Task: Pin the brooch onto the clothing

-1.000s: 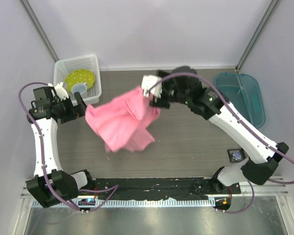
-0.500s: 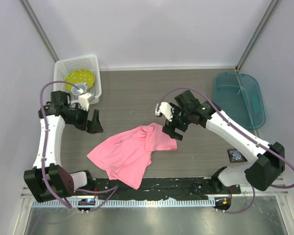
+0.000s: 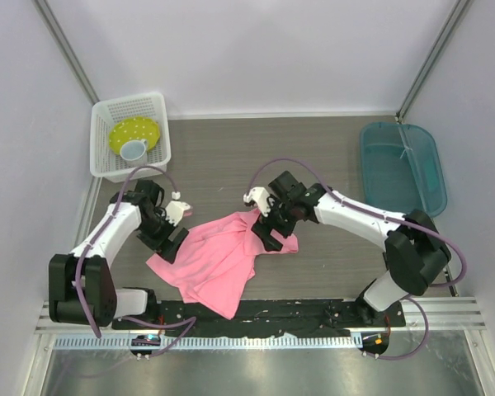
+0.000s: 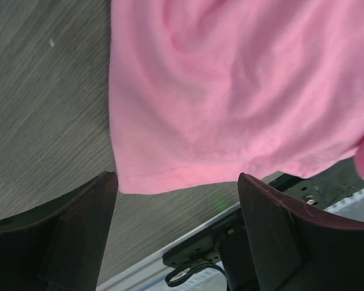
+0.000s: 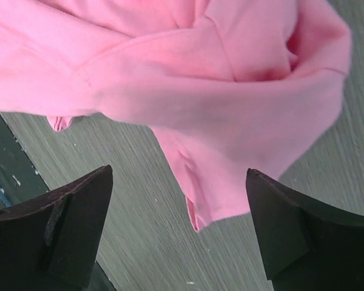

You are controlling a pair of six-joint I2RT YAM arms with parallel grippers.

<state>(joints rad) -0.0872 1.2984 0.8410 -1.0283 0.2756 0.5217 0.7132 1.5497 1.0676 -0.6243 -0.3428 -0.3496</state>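
- Firstly, on the left, the left fingers (image 3: 175, 240) are released and spread wide with nothing pinched. In that wrist's view a stitched hem of the clothing (image 3: 214, 266) lies flat on the worktop (image 3: 338, 165), just beyond the two tips and roughly midway between them.
- Between the two sets of fingers the clothing lies in a crumpled heap, folded over itself. It looks light and limp, so I judge it will drape, bunch and slide rather than keep any shape. A hem or a folded edge seems the surest place to pinch. The cloth would probably need holding flat or taut before a pin could go through.
- To the right, the right fingers (image 3: 268, 235) are likewise released and empty. They hang over a rolled fold of the clothing that bulges just past the tips, apparently without touching them.
- The brooch cannot be made out in any view, and I cannot tell whether it is under the cloth, behind an arm or outside the frame. It is likely small, hard and fiddly, best taken by its rim.
- Collar and sleeves are lost in the folds, and both wrist views cut the garment off, so which side faces up is unclear.
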